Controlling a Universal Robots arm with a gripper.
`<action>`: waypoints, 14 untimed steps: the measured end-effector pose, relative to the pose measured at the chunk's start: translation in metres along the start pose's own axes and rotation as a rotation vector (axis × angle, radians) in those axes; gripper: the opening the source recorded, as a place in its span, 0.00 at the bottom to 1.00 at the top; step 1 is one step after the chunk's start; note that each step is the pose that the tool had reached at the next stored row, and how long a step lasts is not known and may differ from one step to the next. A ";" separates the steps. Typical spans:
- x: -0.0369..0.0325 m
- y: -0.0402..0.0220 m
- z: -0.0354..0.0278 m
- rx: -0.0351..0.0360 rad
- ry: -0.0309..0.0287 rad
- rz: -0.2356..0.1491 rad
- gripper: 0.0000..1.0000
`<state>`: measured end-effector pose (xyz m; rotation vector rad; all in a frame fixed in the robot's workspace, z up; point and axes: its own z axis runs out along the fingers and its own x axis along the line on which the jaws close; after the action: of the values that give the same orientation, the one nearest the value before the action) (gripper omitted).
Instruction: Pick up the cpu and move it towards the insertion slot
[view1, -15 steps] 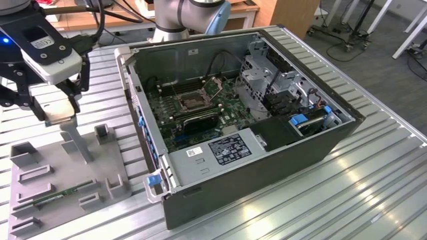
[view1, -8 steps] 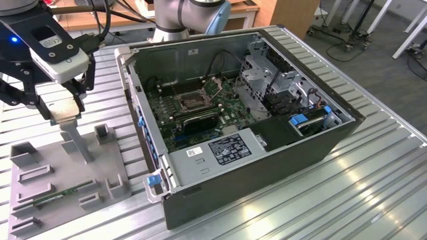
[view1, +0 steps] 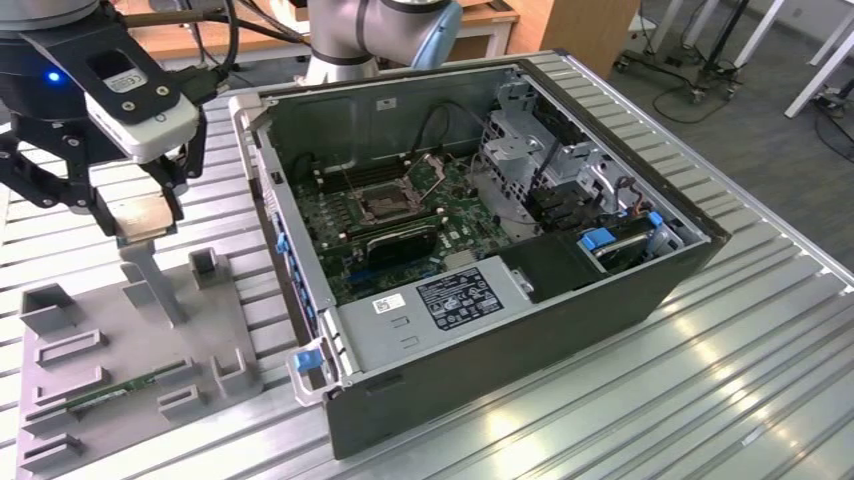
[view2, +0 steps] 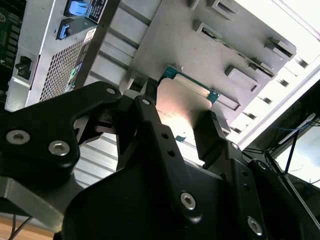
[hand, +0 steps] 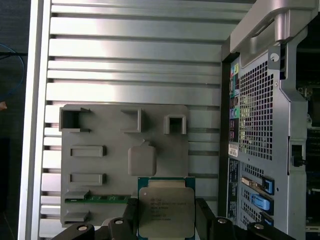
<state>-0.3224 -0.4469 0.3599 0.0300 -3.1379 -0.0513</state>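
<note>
silvery ribbed metal table (view1: 747, 340), with grey office floor (view1: 747, 110) and a wooden desk (view1: 561, 30) behind it. on the table you have an open computer case (view1: 534, 330) and, just beside it at the exterior view's left, a grey holder plate (view1: 120, 340). your gripper (view1: 140, 225) hangs above that plate, fingers closed narrowly on two opposite edges of the cpu (hand: 166, 207). the insertion slot (view1: 387, 200) sits inside the case, well apart from the chip.
</note>
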 end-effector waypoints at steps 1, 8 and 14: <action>-0.0015 0.0000 0.0000 0.0000 0.0000 0.000 0.54; -0.0118 -0.0002 0.0000 0.0000 0.0000 0.000 0.54; -0.0203 -0.0004 0.0001 -0.0001 -0.0001 0.000 0.54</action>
<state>-0.3020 -0.4469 0.3598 0.0300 -3.1380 -0.0514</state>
